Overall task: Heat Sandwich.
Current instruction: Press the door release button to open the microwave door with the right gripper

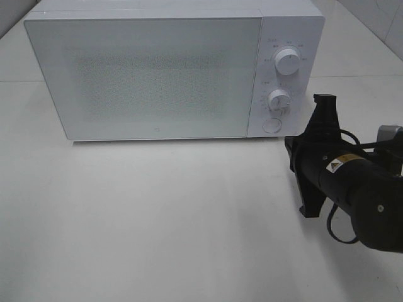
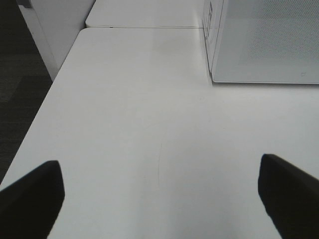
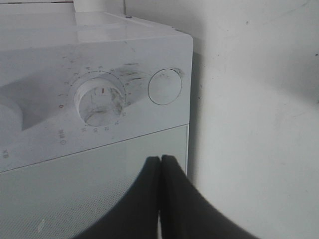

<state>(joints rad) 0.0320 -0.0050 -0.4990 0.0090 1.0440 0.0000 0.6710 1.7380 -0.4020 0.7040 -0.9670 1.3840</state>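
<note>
Before the white box-shaped microwave (image 1: 145,75), the closed right gripper (image 3: 160,167) faces its round white button (image 1: 272,124); door opening likely needs a press. The left gripper (image 2: 159,169) is spread wide.

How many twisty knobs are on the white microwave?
2. One round white knob sits at the top of the white microwave's right-hand panel, and the other is just below it. Under both is a flat round button, which is not a knob. None seem hidden.
</note>
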